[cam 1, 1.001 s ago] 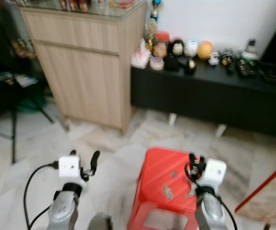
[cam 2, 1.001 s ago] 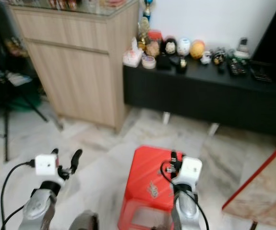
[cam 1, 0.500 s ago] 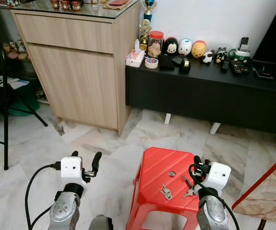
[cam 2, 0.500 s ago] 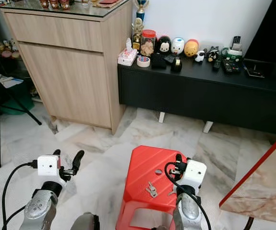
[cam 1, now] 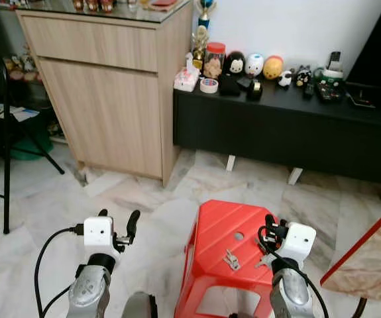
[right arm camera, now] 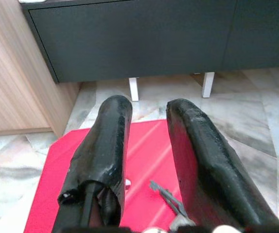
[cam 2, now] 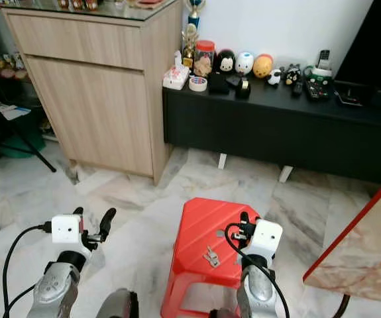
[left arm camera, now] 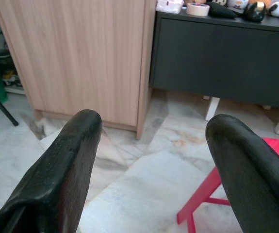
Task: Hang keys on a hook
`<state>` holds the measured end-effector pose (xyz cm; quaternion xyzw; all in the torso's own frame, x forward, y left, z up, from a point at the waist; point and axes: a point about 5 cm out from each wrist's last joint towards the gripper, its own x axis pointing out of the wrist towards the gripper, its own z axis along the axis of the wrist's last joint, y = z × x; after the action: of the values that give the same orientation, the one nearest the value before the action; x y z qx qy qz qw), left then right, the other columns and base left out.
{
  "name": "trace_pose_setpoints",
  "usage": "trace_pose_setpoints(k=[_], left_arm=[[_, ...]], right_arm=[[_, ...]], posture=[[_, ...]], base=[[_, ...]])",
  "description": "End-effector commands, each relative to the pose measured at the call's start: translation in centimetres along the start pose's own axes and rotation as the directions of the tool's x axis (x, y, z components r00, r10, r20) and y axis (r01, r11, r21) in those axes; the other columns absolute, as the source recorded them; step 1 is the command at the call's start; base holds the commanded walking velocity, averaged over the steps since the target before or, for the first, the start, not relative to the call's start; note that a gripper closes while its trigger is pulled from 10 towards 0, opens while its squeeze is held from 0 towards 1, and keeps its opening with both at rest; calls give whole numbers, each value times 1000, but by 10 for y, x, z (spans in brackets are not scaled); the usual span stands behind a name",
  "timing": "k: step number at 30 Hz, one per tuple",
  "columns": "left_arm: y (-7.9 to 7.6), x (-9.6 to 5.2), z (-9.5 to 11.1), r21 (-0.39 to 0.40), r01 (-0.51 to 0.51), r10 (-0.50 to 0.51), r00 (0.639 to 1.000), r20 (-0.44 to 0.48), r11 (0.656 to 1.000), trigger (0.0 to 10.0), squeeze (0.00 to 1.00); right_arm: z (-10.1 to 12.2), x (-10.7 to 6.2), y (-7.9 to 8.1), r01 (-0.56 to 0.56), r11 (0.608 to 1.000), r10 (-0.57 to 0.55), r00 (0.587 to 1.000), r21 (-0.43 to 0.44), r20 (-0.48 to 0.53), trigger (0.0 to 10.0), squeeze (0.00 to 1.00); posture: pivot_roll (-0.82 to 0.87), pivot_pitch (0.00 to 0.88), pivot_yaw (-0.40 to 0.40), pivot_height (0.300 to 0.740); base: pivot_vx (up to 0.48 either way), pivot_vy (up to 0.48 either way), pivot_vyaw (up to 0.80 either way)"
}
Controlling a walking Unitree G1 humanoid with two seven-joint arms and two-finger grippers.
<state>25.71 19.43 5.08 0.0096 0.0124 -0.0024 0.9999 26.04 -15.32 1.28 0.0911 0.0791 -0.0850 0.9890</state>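
A small bunch of keys [cam 1: 231, 259] lies on top of the red plastic stool [cam 1: 215, 222], with one more key [cam 1: 262, 261] beside it, nearer my right arm. My right gripper [cam 1: 268, 229] hovers over the stool's right side, open, with nothing between its fingers. In the right wrist view a key [right arm camera: 171, 201] lies on the red top below that gripper [right arm camera: 149, 104]. My left gripper [cam 1: 117, 220] is held over the marble floor to the left of the stool, open and empty. The left wrist view has its fingers [left arm camera: 76, 145] spread wide.
A tall wooden cabinet [cam 1: 110, 86] stands at the back left. Beside it runs a low black console [cam 1: 289, 132] with figurines on top. A black stand leg [cam 1: 6, 132] is at the far left. A marble slab with a red edge [cam 1: 369, 262] is close on the right.
The whole picture has sharpened and shifted a little as the camera moved. Both grippers hold the same pose, and the keys lie where they were on the stool.
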Motion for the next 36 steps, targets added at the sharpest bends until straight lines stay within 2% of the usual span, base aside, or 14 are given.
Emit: trace_pose_setpoints(k=[1,9,14,30,36], left_arm=[[-3,0,0,-1,10,-10,1000,-8,1000,10000,0],[-5,1,-1,-4,21,-21,1000,-14,1000,10000,0],[-7,2,0,-4,33,-33,999,-13,999,10000,0],[-8,2,0,-12,38,-38,999,-17,999,10000,0],[-8,3,0,-11,39,-39,999,-18,999,10000,0]], right_arm=[[-2,0,1,9,1000,-9,1000,12,-15,10000,0],[-3,2,-1,19,1000,-19,1000,12,-24,10000,0],[-3,2,1,12,1000,-11,1000,12,-23,10000,0],[-5,2,3,-15,1000,15,999,-13,-35,10000,0],[-5,2,4,-24,1000,24,999,-16,-33,10000,0]], posture=[[69,23,-75,632],[68,11,-73,632],[68,0,-70,599],[70,18,-73,599],[71,19,-72,599]], base=[[0,0,0],[0,0,0],[0,0,0],[0,0,0],[0,0,777]])
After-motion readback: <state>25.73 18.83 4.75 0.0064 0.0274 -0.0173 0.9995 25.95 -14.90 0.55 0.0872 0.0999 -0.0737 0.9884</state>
